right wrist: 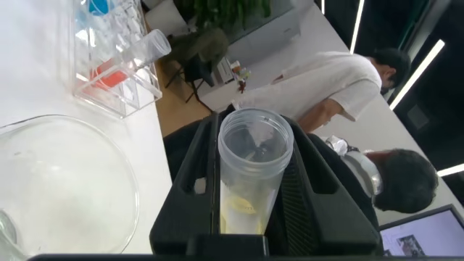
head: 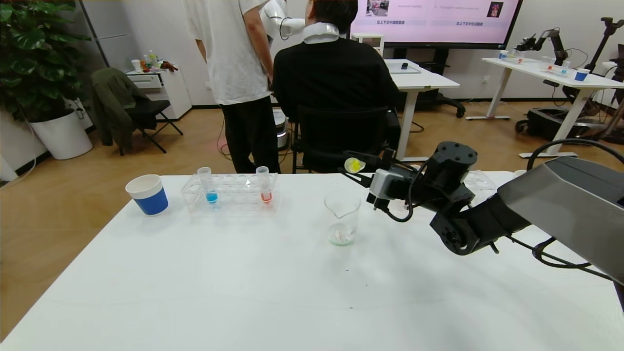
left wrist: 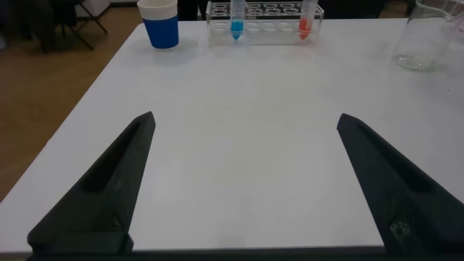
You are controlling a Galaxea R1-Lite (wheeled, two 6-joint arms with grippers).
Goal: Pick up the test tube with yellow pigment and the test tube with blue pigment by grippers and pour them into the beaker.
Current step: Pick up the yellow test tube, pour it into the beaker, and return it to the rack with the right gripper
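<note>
My right gripper (head: 361, 169) is shut on the test tube with yellow pigment (head: 354, 165). It holds the tube lying nearly level, just above and behind the beaker (head: 342, 217). In the right wrist view the open-mouthed tube (right wrist: 254, 167) sits between the black fingers (right wrist: 192, 181) with yellow liquid low inside, and the beaker rim (right wrist: 109, 145) is beside it. The test tube with blue pigment (head: 210, 187) stands in the clear rack (head: 234, 202) at the far left. My left gripper (left wrist: 246, 123) is open and empty over bare table, facing the rack; it is out of the head view.
An orange-red tube (head: 264, 187) stands in the rack's right end. A blue-and-white paper cup (head: 147, 194) sits left of the rack. A clear tray (head: 480, 180) lies behind my right arm. Two people are beyond the table's far edge.
</note>
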